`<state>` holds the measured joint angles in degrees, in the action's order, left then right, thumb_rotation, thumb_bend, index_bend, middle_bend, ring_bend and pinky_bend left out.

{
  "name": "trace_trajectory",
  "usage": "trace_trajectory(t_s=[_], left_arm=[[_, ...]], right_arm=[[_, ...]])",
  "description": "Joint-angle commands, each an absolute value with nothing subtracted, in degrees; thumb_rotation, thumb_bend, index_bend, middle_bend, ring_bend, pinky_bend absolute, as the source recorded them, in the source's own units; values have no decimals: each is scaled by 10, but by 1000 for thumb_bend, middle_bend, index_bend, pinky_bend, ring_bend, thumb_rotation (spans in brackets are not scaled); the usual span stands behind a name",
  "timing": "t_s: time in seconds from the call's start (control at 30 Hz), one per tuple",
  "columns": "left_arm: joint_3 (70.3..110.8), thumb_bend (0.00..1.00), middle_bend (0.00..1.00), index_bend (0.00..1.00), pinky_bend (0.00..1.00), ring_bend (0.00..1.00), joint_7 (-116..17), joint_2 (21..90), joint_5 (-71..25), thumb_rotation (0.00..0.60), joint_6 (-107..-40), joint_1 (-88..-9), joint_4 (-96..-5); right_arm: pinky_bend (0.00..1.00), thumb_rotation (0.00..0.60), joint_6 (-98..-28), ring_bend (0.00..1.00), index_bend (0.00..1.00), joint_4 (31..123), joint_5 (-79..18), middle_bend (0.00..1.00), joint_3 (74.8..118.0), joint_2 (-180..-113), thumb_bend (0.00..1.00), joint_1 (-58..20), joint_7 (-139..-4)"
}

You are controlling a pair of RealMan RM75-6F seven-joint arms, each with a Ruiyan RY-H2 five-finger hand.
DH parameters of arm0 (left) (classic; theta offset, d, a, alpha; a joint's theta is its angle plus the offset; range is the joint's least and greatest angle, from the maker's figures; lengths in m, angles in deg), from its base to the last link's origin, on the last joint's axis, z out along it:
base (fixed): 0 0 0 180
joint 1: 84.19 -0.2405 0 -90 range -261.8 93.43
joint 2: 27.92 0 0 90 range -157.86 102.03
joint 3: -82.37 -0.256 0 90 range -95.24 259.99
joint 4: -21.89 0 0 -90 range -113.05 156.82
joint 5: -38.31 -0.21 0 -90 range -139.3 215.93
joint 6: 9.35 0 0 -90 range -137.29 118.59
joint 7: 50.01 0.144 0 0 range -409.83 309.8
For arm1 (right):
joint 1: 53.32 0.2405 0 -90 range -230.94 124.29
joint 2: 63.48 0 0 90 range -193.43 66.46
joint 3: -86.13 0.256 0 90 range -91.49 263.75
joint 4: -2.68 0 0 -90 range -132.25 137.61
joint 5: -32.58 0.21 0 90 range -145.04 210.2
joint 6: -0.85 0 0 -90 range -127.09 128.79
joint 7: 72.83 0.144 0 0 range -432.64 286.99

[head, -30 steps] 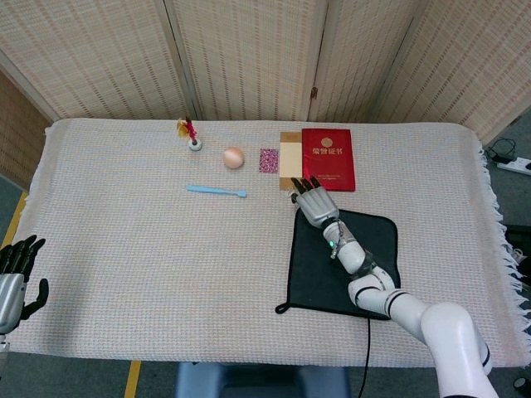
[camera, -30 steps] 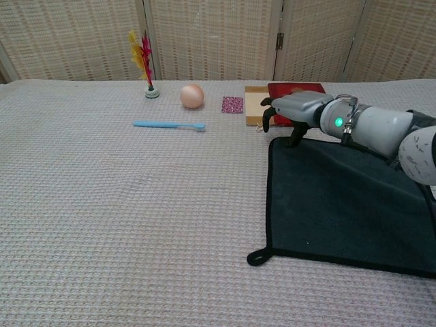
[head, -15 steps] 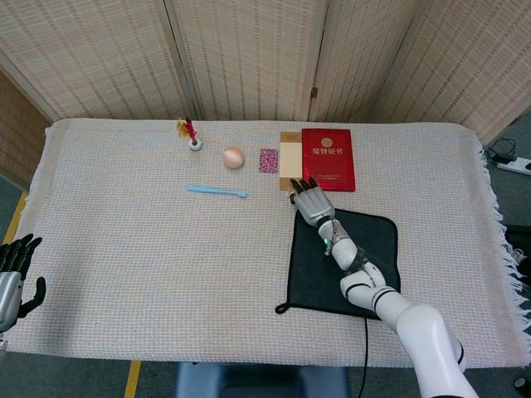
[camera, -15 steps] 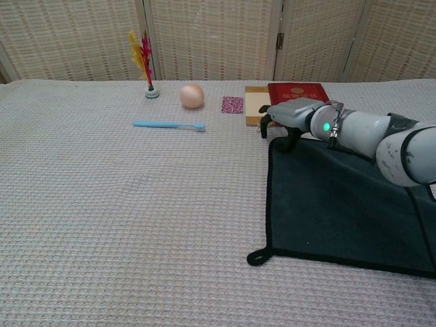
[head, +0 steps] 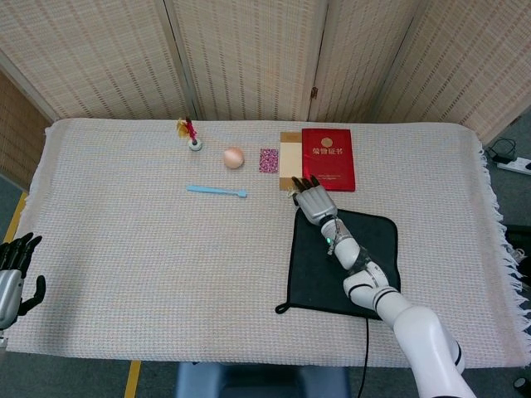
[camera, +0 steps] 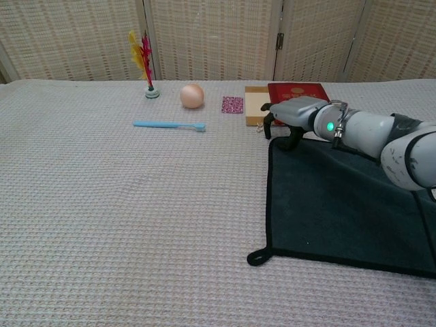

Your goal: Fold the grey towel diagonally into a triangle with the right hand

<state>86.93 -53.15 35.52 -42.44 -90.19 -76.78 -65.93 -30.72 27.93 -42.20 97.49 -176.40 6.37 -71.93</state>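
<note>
The dark grey towel [head: 369, 253] [camera: 340, 204] lies flat and unfolded on the right half of the table, its hanging loop [camera: 257, 257] at the near left corner. My right hand [head: 313, 201] [camera: 293, 112] sits over the towel's far left corner, palm down, fingers apart and bent towards the cloth. Its thumb reaches down to the towel's edge, and the corner is not lifted. My left hand [head: 15, 274] hangs off the table's near left edge, holding nothing, fingers spread; only the head view shows it.
Just beyond the right hand lie a red booklet [head: 328, 158] [camera: 296, 90] and a wooden block [head: 289, 159] [camera: 256, 105]. Further left are a pink patterned square [head: 269, 160], an egg [head: 234, 157], a blue toothbrush [head: 216, 191] and a feather shuttlecock [head: 190, 134].
The right hand has dropped lower and edged slightly left onto the towel's far left corner, then almost stopped. The towel has not moved. The left hand barely moved.
</note>
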Motion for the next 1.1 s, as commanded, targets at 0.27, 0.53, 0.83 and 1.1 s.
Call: trace_trajectory(t_s=[0.27,0.53,0.83,1.1], left_arm=[[868,655,62,0,0,0,-532,355,-427,600,-902,-768,-659],[867,651,62,0,0,0,-534,354,-434,600,-908,-769,-659],[864,648,62,0,0,0,-532,354,-441,600,-915,-771,-662],[862,648,62,0,0,0,-524,356,-445,600,-917,-771,-665]], right_arm=[[0,600,-318,24,683,273,-431,40,970,-1767,515,60,-709],[0,600,-344,33,691,292,-436,53,974,-1755,516,56,-699],[0,600,-423,34,702,464,-453,63,957,-1648,515,-9,-689],[0,600,-490,40,708,729,-476,75,887,-1467,515,-107,-761]])
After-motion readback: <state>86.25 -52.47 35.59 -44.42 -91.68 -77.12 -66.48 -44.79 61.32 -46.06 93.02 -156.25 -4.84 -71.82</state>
